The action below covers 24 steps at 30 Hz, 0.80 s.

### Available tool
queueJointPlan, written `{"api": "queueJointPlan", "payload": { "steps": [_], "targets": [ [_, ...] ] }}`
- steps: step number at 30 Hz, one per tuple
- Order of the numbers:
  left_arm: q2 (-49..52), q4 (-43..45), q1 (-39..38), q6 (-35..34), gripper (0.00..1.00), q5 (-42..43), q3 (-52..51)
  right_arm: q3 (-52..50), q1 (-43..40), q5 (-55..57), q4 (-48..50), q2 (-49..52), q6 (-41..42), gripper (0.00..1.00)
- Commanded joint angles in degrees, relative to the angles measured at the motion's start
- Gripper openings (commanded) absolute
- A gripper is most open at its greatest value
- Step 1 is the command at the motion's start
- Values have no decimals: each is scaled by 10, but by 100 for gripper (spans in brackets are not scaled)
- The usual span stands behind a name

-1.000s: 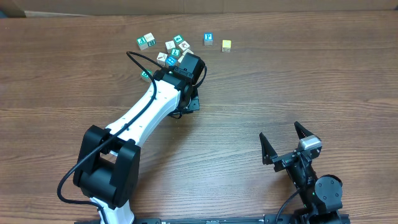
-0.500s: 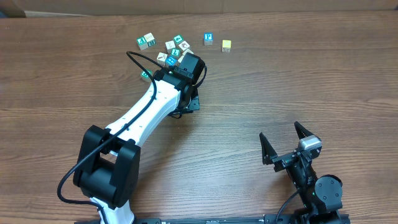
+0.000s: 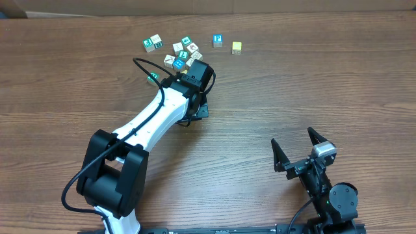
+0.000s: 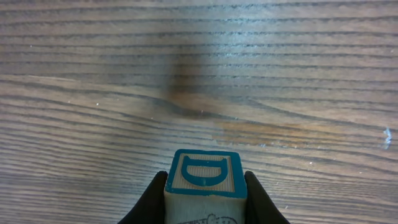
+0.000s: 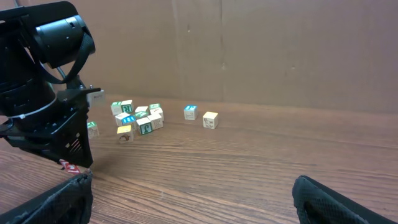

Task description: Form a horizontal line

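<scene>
My left gripper point(image 4: 206, 190) is shut on a pale letter cube point(image 4: 205, 175) with a teal "D" on top, held low over bare wood. From overhead the left gripper point(image 3: 196, 109) lies under its own wrist and the cube is hidden. A blue-and-white cube point(image 3: 218, 40) and a yellow cube point(image 3: 236, 47) sit apart at the far side. The horizontal line is out of view: no row of touching cubes shows. My right gripper point(image 3: 292, 138) stands open and empty near the front edge; the right wrist view shows its open fingers with the left arm and cubes beyond.
A loose jumble of white and teal cubes point(image 3: 181, 53) lies far left of centre, with two cubes point(image 3: 153, 43) at its left end and another point(image 3: 153, 77) beside the left arm. The left arm point(image 3: 149, 120) slants across the table's left half.
The left wrist has lowered slightly. The grip on the "D" cube and the right arm are unchanged.
</scene>
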Motion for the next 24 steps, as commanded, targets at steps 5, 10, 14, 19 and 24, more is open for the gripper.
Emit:
{"api": "queueJointPlan", "payload": {
  "steps": [5,10,14,19,24],
  "targets": [
    [5,18,-6,-3,4,-16,-7,-6,-2,5,3,-5,3,100],
    [5,17,-6,-3,4,-16,-8,-6,-2,4,3,-5,3,100],
    [5,19,-7,-3,4,-16,-17,-6,-2,5,3,-5,3,100],
    [6,29,-9,-3,4,-18,-26,-6,-2,4,3,-5,3,100],
    [6,44,-10,-3,4,-18,-33,-6,-2,4,3,-5,3,100]
  ]
}}
